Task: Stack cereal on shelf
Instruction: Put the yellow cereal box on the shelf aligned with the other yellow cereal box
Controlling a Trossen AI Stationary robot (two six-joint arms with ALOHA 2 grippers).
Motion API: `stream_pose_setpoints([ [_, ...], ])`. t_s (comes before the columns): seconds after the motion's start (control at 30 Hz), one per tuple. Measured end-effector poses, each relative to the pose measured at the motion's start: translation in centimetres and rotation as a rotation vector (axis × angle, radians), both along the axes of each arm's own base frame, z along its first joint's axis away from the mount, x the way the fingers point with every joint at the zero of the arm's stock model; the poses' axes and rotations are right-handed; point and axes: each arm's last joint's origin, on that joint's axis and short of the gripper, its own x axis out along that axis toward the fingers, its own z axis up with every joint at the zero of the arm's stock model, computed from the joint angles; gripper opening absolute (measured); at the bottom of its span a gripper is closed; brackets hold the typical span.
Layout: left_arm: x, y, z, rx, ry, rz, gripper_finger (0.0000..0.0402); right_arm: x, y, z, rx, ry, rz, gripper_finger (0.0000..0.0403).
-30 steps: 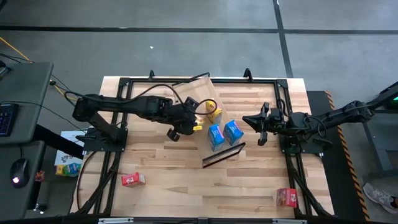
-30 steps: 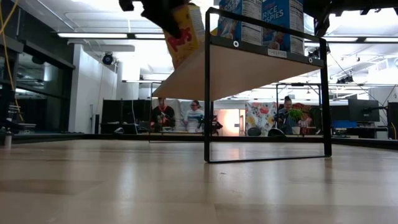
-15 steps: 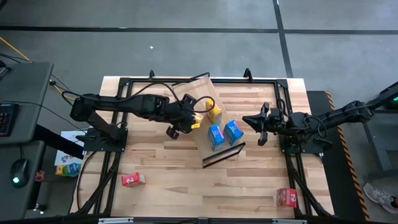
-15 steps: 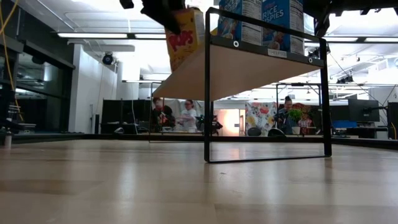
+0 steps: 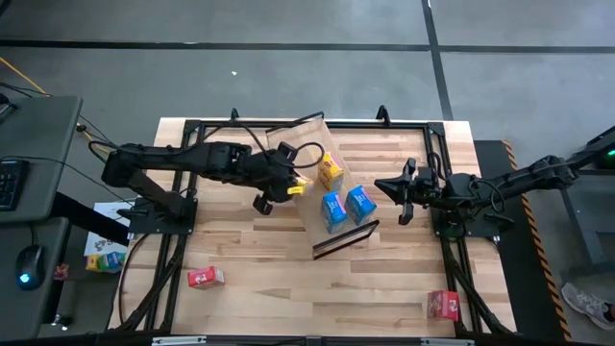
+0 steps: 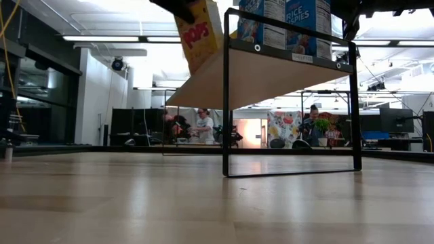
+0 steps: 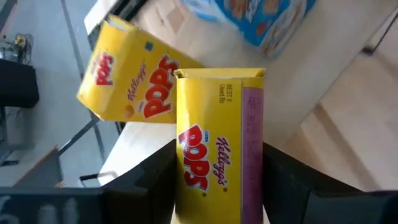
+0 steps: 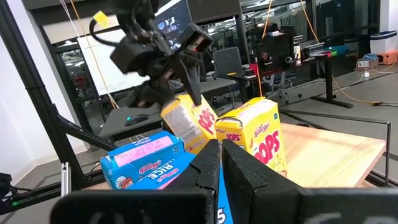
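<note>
My left gripper (image 5: 293, 185) is shut on a yellow cereal box (image 7: 217, 149), held in the air just left of the shelf (image 5: 312, 154). In the low view this box (image 6: 200, 34) shows tilted, beside the shelf's dark end frame (image 6: 226, 102). A second yellow box (image 5: 330, 171) and two blue boxes (image 5: 333, 210) (image 5: 360, 204) stand on the shelf board. My right gripper (image 5: 396, 189) hovers shut to the right of the shelf and holds nothing. My left gripper pinches the yellow box between its two fingers (image 7: 149, 180), one on each opposite side of the box's lower part (image 7: 186, 186). The box's top flap end (image 7: 219, 74) points away from the gripper. The box is lifted clear and tilted.
Two red boxes lie on the tabletop, one near the front left (image 5: 205, 278) and one at the front right corner (image 5: 443, 305). A black frame runs round the table's edges (image 5: 187, 125). People sit at desks in the room beyond (image 6: 203, 125).
My left gripper has risen a little, still shut on the yellow box. The box has come up with it and changed its tilt. The boxes on the shelf have stayed put.
</note>
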Motion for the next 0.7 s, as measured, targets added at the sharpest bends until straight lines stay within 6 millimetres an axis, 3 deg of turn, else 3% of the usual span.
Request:
stream_pose_setpoints([
  [0.23, -0.5, 0.8, 0.6, -0.098, -0.028, -0.006, 0.0182, 0.0, 0.0, 0.0, 0.004, -0.001, 0.000, 0.0011],
  [0.47, 0.2, 1.6, 0.6, -0.208, -0.073, -0.059, 0.0182, 0.0, 0.0, 0.0, 0.003, 0.000, 0.000, 0.0011],
  [0.7, 0.3, 2.6, 0.7, -0.226, -0.088, -0.044, 0.0182, 0.0, 0.0, 0.0, 0.002, 0.000, 0.000, 0.0011],
])
